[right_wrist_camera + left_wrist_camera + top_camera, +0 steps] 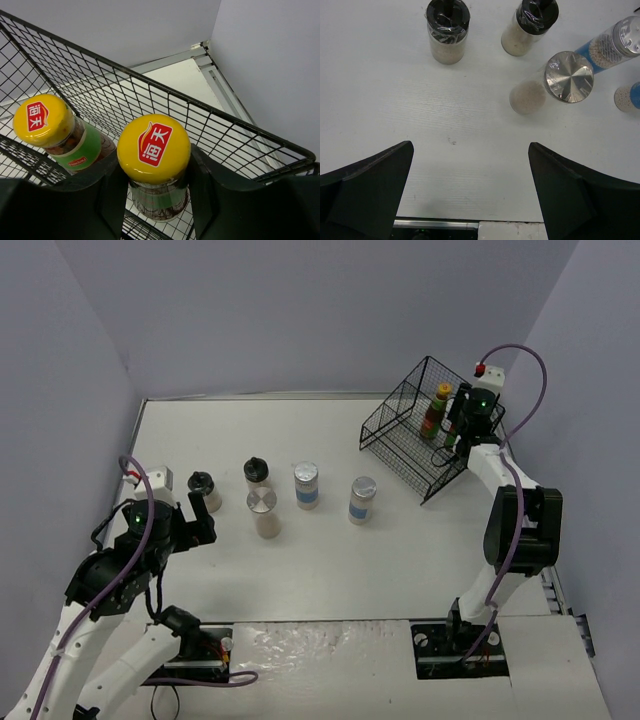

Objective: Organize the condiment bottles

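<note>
Sauce bottles [42, 121] both sit in the basket [395, 420], upper right — one clamped in the right gripper [153, 180] — jars [306, 484] and shakers [203, 486] wait outside, left gripper [470, 185] fingers apart.

I'm seeing the left arm [105, 575] and right arm [520, 525] wearing white links between black joints. A purple cable [516, 346] is running along each, a green light [481, 400] is glowing on each wrist, a red knob [481, 368] is topping the right one, and the left gripper [471, 145] is showing matte black fingers [370, 190].

Two yellow-capped sauce bottles [153, 145] [42, 120] in basket [400, 390], three silver-lidded jars [306, 483] [362, 498] [262, 510], two black-capped shakers [203, 485] [258, 472] on table [300, 430]
</note>
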Robot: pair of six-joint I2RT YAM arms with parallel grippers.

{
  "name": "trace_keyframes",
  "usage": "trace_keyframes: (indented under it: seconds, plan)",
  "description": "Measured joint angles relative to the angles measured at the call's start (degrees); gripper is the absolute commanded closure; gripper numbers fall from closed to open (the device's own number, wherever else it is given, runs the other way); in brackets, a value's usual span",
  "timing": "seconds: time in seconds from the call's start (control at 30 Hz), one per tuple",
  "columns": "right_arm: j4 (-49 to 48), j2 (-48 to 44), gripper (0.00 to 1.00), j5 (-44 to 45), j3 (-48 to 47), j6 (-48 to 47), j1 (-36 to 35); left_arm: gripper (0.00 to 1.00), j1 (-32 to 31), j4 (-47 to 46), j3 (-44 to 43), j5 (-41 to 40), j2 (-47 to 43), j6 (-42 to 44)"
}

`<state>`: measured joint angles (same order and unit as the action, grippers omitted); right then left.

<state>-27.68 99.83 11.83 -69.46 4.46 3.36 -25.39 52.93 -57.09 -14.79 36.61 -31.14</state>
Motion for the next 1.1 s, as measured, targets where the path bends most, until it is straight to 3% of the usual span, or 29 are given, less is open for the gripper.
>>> trace_keyframes:
  seconds: [0.07, 0.2, 0.53, 0.87, 1.1]
  plan:
    - [-1.0, 0.2, 0.59, -0.3, 0.2, 0.1, 0.0, 0.03, 0.0, 0.0, 0.4, 0.0, -0.1, -0.3]
    - [-2.4, 0.2, 0.41, -0.9, 0.6, 0.2, 0.2, 0.03, 0.0, 0.2, 0.8, 0.2, -0.1, -0.6]
    - [-3.7, -2.0, 0.22, -3.6, 0.6, 0.8, 0.1, 0.03, 0.0, 0.2, 0.8, 0.5, 0.0, -0.7]
    - [11.7, -14.2, 0.02, -10.9, -4.0, 1.8, -1.4, 0.03, 0.0, 0.0, 0.7, 1.9, 1.7, -0.5]
    - [21.9, -24.7, 0.0, -15.5, -2.0, 1.6, -15.7, 0.03, 0.0, -0.3, -1.3, 2.4, 5.2, 0.8]
